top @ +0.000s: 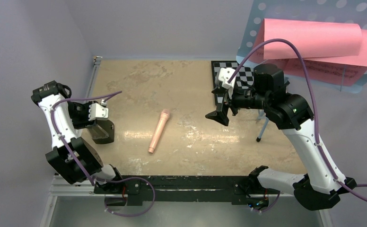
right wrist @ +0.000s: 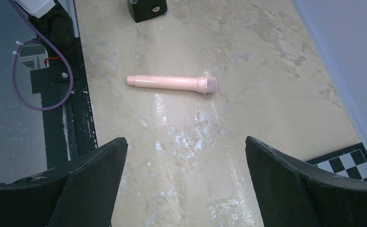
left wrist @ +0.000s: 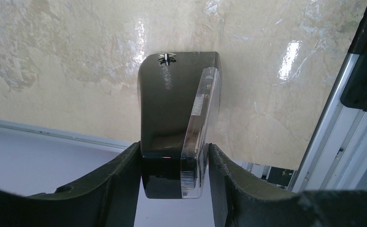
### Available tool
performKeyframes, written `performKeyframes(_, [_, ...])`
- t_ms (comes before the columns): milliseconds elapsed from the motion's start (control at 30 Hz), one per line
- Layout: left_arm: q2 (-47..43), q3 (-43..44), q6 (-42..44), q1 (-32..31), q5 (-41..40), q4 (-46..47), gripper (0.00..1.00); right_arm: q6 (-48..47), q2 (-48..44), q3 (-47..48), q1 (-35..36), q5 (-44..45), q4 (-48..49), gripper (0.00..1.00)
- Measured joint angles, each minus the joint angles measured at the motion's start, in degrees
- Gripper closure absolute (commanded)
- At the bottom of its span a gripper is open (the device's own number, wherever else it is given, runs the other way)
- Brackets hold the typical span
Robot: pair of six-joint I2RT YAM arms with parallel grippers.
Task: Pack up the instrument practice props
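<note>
My left gripper (top: 100,125) is shut on the small black metronome (top: 104,133) near the table's left edge. In the left wrist view the fingers press both sides of the metronome (left wrist: 172,104), with its clear cover toward the right finger; the gripper (left wrist: 174,177) holds its top end. I cannot tell whether it rests on the table. The peach-pink microphone (top: 158,131) lies flat mid-table, also in the right wrist view (right wrist: 172,82). My right gripper (top: 218,116) is open and empty above the table, right of the microphone (right wrist: 186,161). The light-blue music stand (top: 262,12) holds pink pages (top: 314,40) at back right.
A black-and-white chessboard (top: 229,75) lies at the back right under the right arm; its corner shows in the right wrist view (right wrist: 349,163). A stand leg (top: 262,128) comes down near the right arm. The metal frame rail (top: 172,182) runs along the near edge.
</note>
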Motion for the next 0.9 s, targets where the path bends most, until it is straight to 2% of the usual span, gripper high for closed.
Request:
performKeyframes(233, [2.5,2.2,-2.3,0.2,-0.5,0.0,0.54,0.0,-0.1,0.0,0.0,0.0,0.0,0.02])
performKeyframes(400, [1.4,1.3,-4.9,0.2,-0.4,1.2,0.43,-0.1,-0.7,0.0,0.0,0.0,0.0,0.02])
performKeyframes(533, [-0.2,-0.2,-8.4,0.2,-0.3,3.7,0.40,-0.3,-1.3,0.0,0.0,0.0,0.1,0.01])
performKeyframes(600, [-0.6,-0.8,-11.3,0.2,0.0,6.4,0.29,-0.4,-1.9,-0.2,0.0,0.0,0.3,0.01])
performKeyframes(667, [-0.6,-0.9,-15.1,0.2,1.0,8.9,0.23,-0.3,-2.9,-0.6,0.0,-0.1,1.1,0.01])
performKeyframes(900, [-2.7,0.5,-30.6,-0.4,7.9,14.5,0.17,0.6,-5.2,-0.7,0.0,-1.2,3.6,0.02])
